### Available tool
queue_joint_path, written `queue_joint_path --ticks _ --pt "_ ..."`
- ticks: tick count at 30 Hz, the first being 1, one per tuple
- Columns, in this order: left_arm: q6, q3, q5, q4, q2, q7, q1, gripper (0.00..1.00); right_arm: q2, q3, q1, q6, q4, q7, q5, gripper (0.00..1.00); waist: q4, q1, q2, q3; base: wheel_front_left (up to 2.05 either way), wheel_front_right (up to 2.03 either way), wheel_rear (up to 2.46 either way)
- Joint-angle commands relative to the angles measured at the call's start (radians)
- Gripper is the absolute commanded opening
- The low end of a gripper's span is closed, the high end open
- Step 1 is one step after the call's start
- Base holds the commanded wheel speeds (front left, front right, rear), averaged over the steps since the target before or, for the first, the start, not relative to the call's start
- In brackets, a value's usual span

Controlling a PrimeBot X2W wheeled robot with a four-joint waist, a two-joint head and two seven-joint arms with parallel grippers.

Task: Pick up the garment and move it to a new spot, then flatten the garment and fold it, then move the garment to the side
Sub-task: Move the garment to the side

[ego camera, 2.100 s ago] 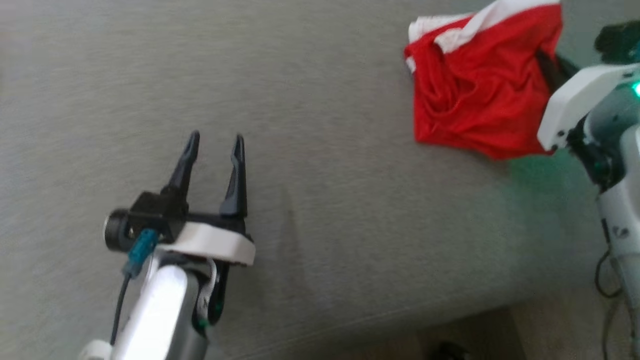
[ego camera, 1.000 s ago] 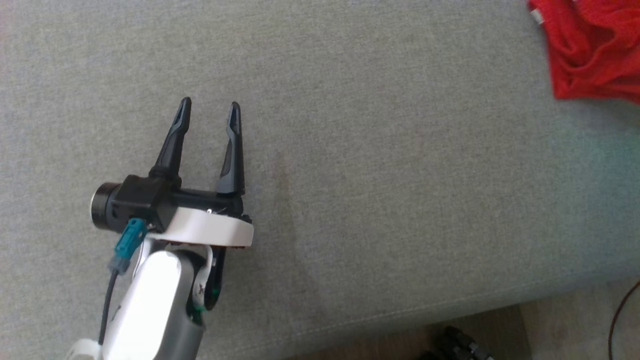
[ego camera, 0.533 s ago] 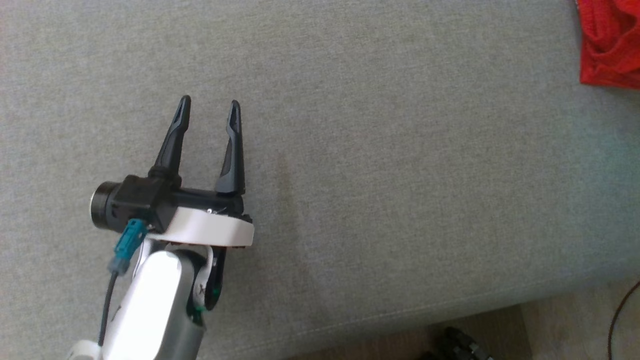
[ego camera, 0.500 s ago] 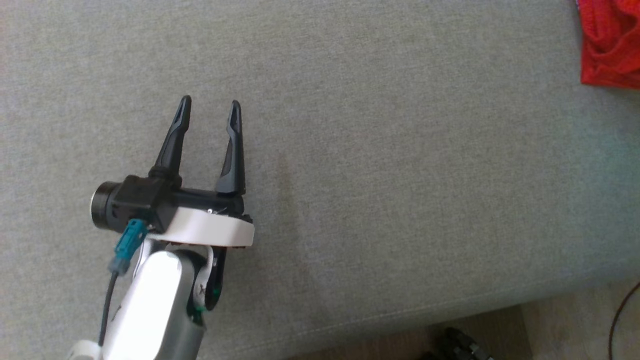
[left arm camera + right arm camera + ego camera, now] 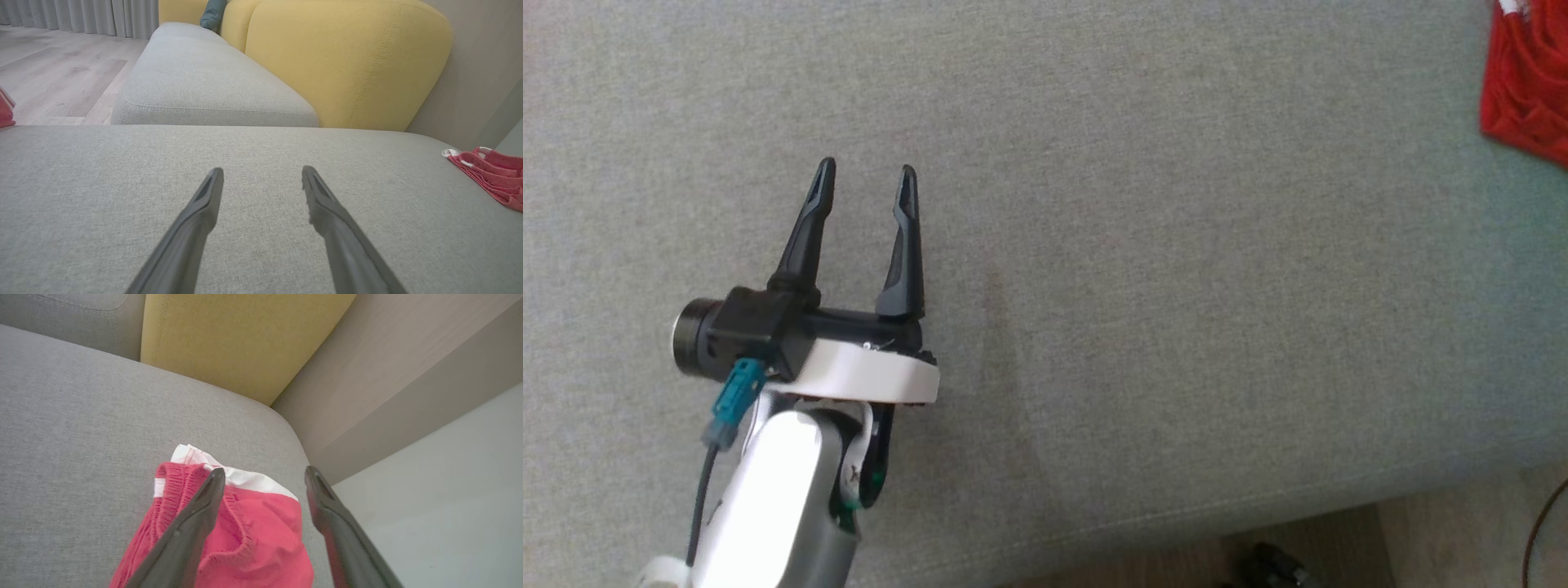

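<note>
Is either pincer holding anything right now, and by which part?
Nothing held: left pincer is open over the sofa seat; right pincer is open above the red garment, not gripping it.

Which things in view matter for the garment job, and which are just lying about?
Job: red garment, right gripper, left gripper, grey sofa seat.
Lying about: yellow backrest, teal cushion, curtains.

Grey fabric sofa seat point(image 5: 1176, 286): wide, flat top, w/ stitched seam point(image 5: 1176, 510) running along front edge. Lying directly on it: red garment point(image 5: 261, 539) w/ white band, bunched in soft folds, at seat's far right corner, close to the rounded corner edge. Yellow backrest point(image 5: 229, 339) stands along back edge, behind garment & apart from it
</note>
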Motion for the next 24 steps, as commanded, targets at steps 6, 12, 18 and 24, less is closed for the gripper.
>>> queue_joint_path --ticks 6,12,18,24 --pt "0.006 0.02 -0.018 -0.022 0.013 -0.009 0.002 1.0 0.029 0.041 -0.012 0.007 -0.055 -0.061 0.013 1.0 0.005 0.0 0.0 -0.03 0.0 0.0 0.0" --pt "0.011 0.036 -0.036 0.008 0.008 -0.015 0.008 1.0 0.082 0.089 0.02 0.007 -0.087 -0.133 0.06 1.0 0.035 0.0 0.0 -0.106 0.0 0.0 0.0" --pt "0.023 0.073 -0.057 0.056 0.002 -0.021 0.037 1.0 0.168 0.126 0.119 0.007 -0.146 -0.211 0.134 1.0 0.09 0.0 0.0 -0.222 0.0 0.0 0.0" --pt "0.028 0.103 -0.065 0.085 -0.002 -0.022 0.095 1.0 0.243 0.131 0.28 0.007 -0.242 -0.262 0.196 1.0 0.149 0.0 0.0 -0.338 0.0 0.0 0.0"
